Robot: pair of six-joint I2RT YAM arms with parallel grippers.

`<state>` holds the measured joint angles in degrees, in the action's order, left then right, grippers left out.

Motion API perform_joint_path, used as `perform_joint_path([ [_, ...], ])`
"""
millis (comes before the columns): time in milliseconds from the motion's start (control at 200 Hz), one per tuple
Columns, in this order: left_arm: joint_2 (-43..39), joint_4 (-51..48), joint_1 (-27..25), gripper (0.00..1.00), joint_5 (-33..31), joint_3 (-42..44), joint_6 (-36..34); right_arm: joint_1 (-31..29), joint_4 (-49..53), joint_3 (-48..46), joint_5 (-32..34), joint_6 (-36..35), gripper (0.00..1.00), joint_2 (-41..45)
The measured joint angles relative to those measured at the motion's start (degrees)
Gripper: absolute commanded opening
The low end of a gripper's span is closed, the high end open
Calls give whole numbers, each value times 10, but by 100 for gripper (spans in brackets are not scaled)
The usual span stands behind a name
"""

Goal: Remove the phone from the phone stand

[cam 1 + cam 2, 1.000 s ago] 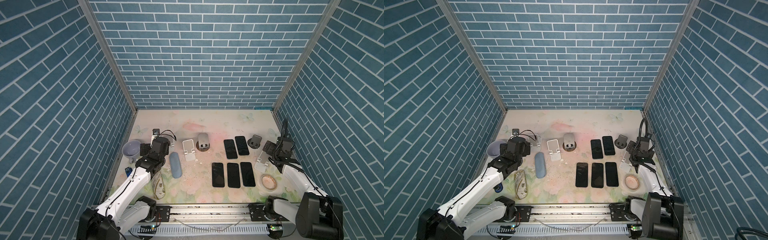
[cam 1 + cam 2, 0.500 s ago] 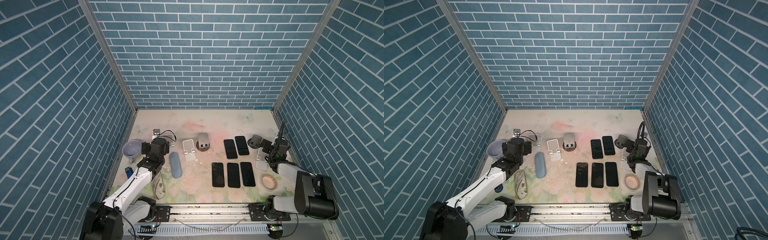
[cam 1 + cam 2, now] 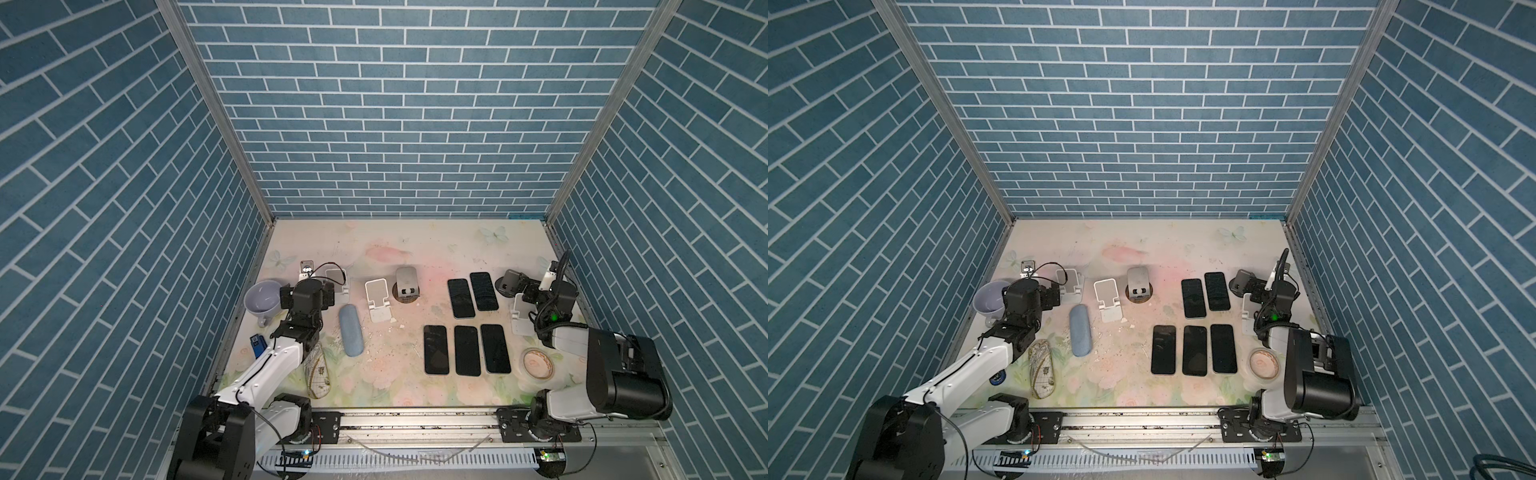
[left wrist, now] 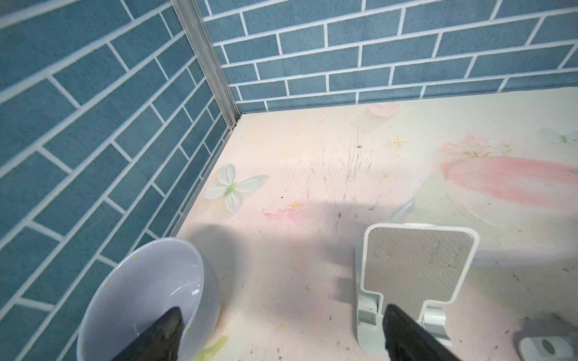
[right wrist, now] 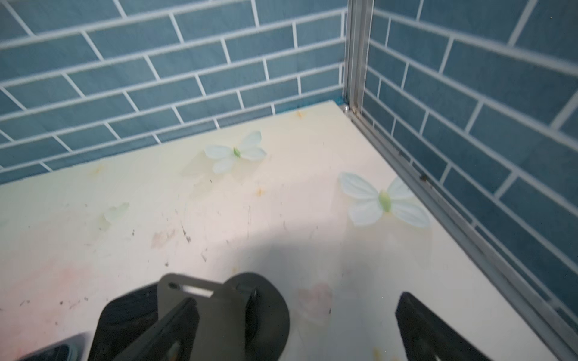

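At the left edge a blue object [image 3: 257, 345] sits half under the left arm [image 3: 274, 370], can't tell what it is; the map-print case [image 3: 318, 376] is partly covered by that arm too. Lavender cup [image 4: 150, 290] holds only a few orange specks. Left gripper [image 4: 281, 312] has jaws wide apart and holds nothing; in the left wrist view one finger crosses the cup, the other the foot of the left white stand [image 4: 416, 265], whose face is bare. Small corded gadget [image 3: 306, 268] is the left arm's own wrist camera. Blue case [image 3: 351, 330], second white stand [image 3: 378, 300] and grey stand [image 3: 406, 283] are mid-table. Phones all lie flat on the table [image 3: 395, 249] – far pair [image 3: 460, 298], near row of three [image 3: 466, 351]. Pinkish roll [image 3: 538, 363] near right. Black stand [image 5: 266, 312] is cut off in the right wrist view – right gripper [image 5: 297, 300] is spread open by it, gripping nothing. Right white stand [image 3: 519, 320] is partly behind the right arm [image 3: 569, 340].
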<state>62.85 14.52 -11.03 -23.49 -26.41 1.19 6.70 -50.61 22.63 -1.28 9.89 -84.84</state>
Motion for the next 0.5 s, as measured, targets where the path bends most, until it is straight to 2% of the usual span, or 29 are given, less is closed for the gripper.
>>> perform_joint_path([
  [230,47,86,24,100,31,14,-7,-1,-42,-3,-14,-13,99,-16],
  [500,163,245,41,100,41,52,-36,-2,-45,-3,-16,-14,99,-17],
])
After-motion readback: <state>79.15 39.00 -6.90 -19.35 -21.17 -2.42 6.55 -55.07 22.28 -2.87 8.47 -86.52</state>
